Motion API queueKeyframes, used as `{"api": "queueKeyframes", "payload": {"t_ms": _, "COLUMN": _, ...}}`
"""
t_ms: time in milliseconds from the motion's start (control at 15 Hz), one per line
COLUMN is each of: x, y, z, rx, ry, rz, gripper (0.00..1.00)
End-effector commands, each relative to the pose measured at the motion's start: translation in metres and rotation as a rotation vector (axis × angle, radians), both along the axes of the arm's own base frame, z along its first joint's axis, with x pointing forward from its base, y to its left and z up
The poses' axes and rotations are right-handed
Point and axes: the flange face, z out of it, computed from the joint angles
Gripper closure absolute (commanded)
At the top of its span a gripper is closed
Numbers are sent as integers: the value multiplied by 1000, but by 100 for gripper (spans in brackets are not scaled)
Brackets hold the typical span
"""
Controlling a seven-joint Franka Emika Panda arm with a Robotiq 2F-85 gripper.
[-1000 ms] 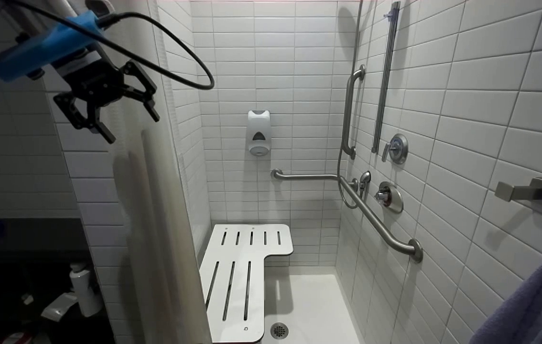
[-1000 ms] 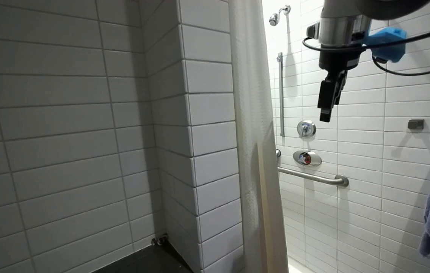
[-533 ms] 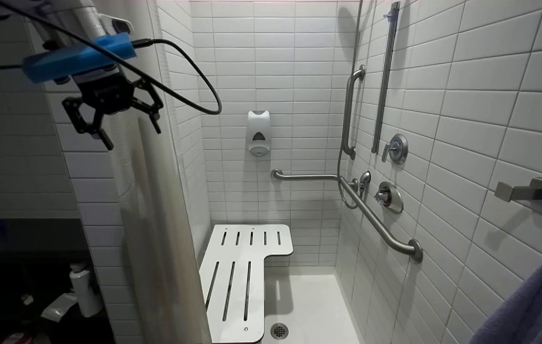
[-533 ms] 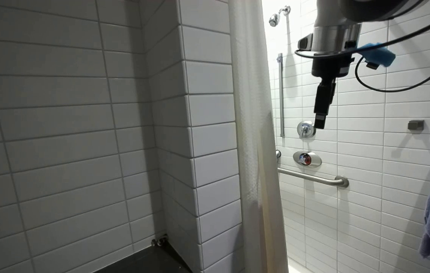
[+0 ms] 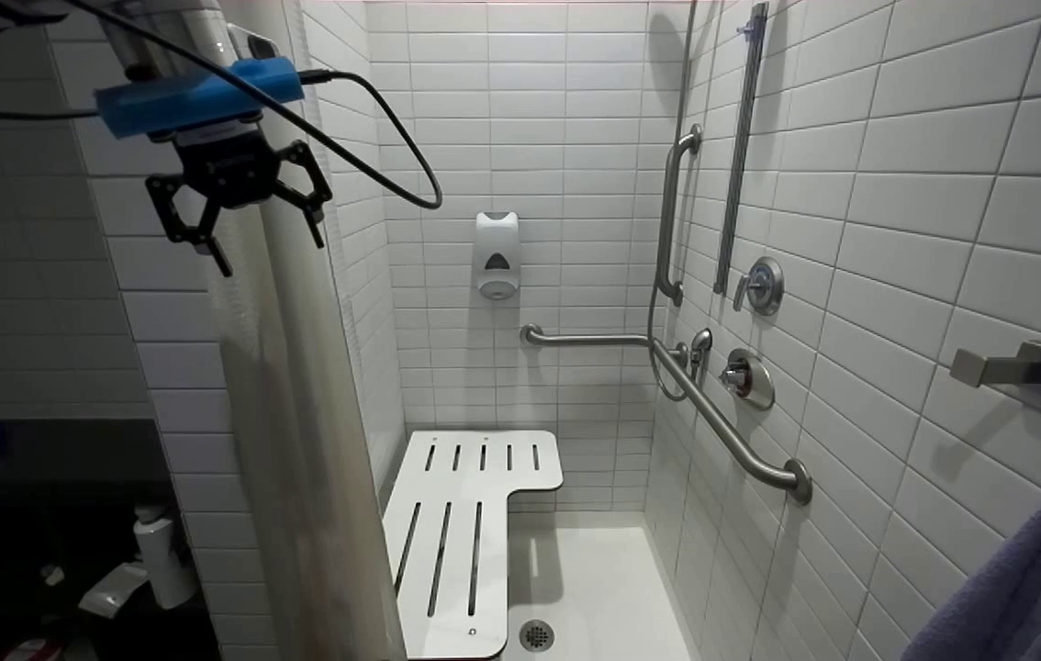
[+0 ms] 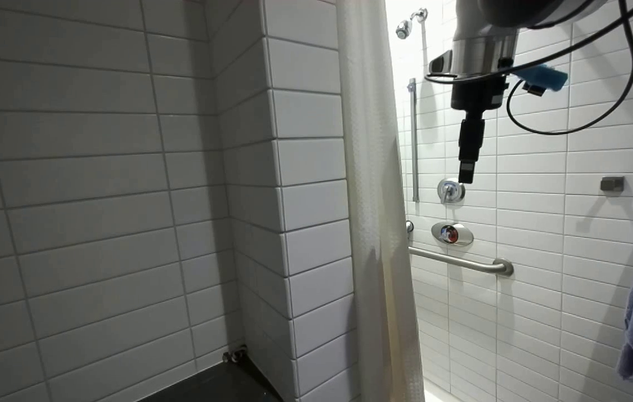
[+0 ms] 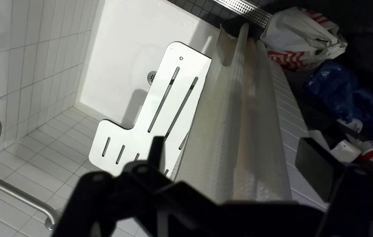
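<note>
My black gripper [image 5: 274, 260] hangs high at the left in an exterior view, its fingers pointing down and spread wide. Nothing is held between them. It hangs in front of the pale shower curtain [image 5: 300, 441], which drops in long folds. In the wrist view, the curtain [image 7: 219, 138] runs through the gap between the two fingers [image 7: 316, 169]; I cannot tell whether they touch it. A white slotted shower bench [image 7: 173, 75] lies lower, beside the curtain. Seen edge-on, the gripper [image 6: 466, 177] appears before the round shower valve [image 6: 450, 191] in an exterior view.
Steel grab bars [image 5: 732, 422] line the tiled wall. A soap dispenser [image 5: 498, 257] is on the back wall. A purple towel [image 5: 1025, 588] hangs at the right. A tiled pillar [image 6: 313, 206] adjoins the curtain. A white-and-red bag [image 7: 305, 36] lies on the floor. A cable loops off my wrist.
My gripper has shifted right in the view facing the bench and left in the view facing the pillar. It has turned to point more straight down, staying open. The curtain's folds shifted slightly.
</note>
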Motion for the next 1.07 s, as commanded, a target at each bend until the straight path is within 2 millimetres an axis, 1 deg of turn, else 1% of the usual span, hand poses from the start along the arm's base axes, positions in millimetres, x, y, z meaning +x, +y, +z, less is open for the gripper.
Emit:
{"api": "queueKeyframes", "payload": {"t_ms": 0, "x": 9, "y": 7, "z": 12, "rx": -66, "ry": -84, "rz": 9, "gripper": 0}}
{"api": "queueKeyframes", "payload": {"t_ms": 200, "x": 15, "y": 15, "z": 23, "rx": -144, "ry": -191, "rz": 14, "gripper": 0}}
{"api": "queueKeyframes", "payload": {"t_ms": 467, "x": 22, "y": 18, "z": 29, "rx": -173, "ry": -240, "rz": 11, "gripper": 0}}
{"api": "queueKeyframes", "payload": {"t_ms": 667, "x": 28, "y": 16, "z": 28, "rx": -158, "ry": -236, "rz": 23, "gripper": 0}}
{"api": "queueKeyframes", "payload": {"t_ms": 1000, "x": 43, "y": 3, "z": 18, "rx": -111, "ry": -171, "rz": 24, "gripper": 0}}
